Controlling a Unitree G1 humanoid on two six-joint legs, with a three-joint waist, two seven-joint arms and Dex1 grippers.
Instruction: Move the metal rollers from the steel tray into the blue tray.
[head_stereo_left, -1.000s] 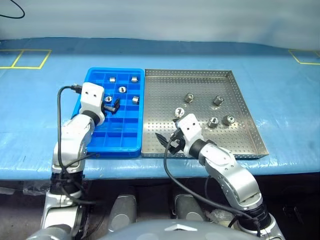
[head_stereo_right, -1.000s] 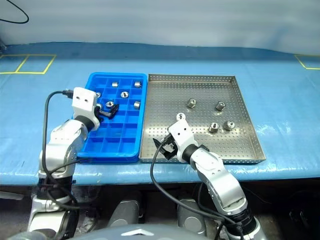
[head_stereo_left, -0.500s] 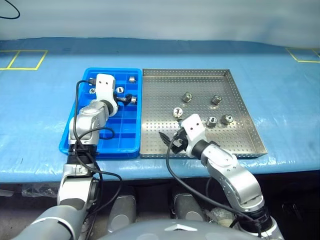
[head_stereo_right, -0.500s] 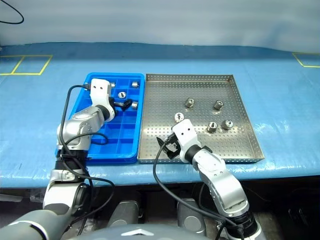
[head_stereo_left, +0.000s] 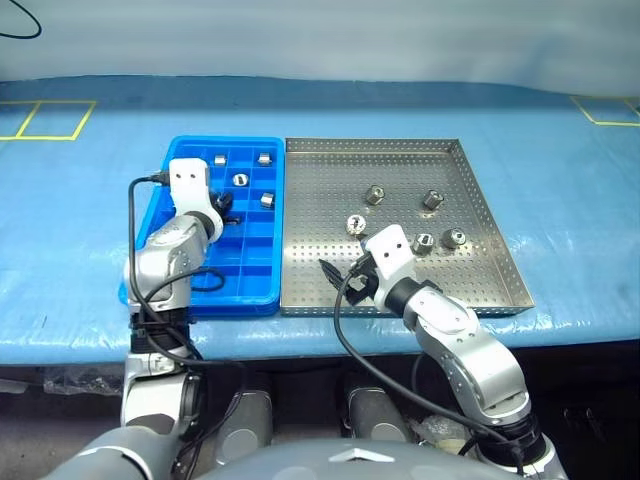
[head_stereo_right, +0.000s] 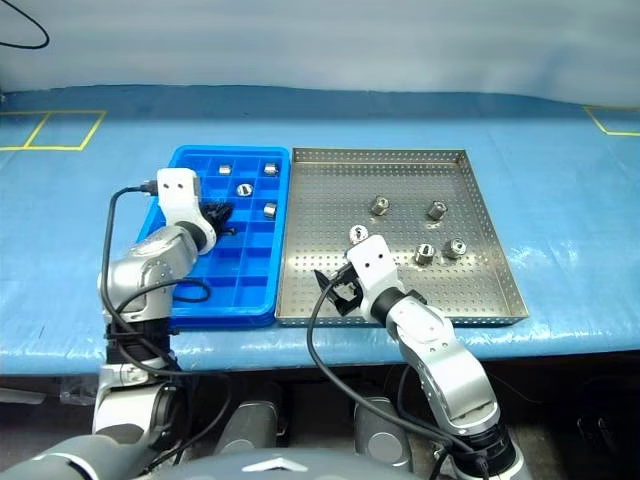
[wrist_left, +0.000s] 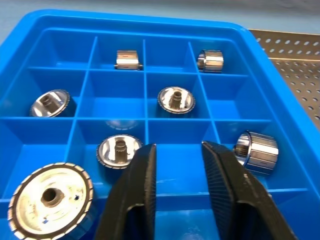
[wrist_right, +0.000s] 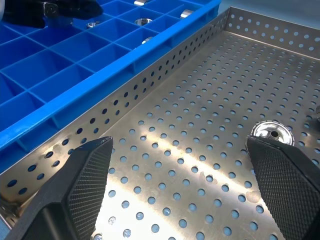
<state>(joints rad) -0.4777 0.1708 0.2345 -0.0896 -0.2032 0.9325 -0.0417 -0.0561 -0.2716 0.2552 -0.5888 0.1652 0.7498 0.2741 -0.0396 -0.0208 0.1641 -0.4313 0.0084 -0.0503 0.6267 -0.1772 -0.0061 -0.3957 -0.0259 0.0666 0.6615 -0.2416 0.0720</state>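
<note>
Several metal rollers (head_stereo_left: 375, 195) lie scattered on the perforated steel tray (head_stereo_left: 330, 190). Several more (wrist_left: 175, 99) sit in the far compartments of the blue tray (head_stereo_left: 240, 272), which lies against the steel tray's left side. My left gripper (wrist_left: 177, 147) hovers over the blue tray's left middle cells (head_stereo_left: 222, 208). Its fingers stand a narrow gap apart with nothing between them. My right gripper (wrist_right: 185, 165) is wide open and empty, low over the steel tray's near left corner (head_stereo_left: 336, 281). One roller (wrist_right: 270, 132) lies just past its right finger.
Both trays sit on a blue table cover (head_stereo_left: 560, 150) with yellow tape marks (head_stereo_left: 40, 118) at the far corners. The table's front edge (head_stereo_left: 320, 335) runs just in front of the trays. Black cables (head_stereo_left: 130, 210) loop from both wrists.
My left gripper has drawn back leftward from the blue tray's right column, and its fingers have come much closer together. The right arm has stayed in place.
</note>
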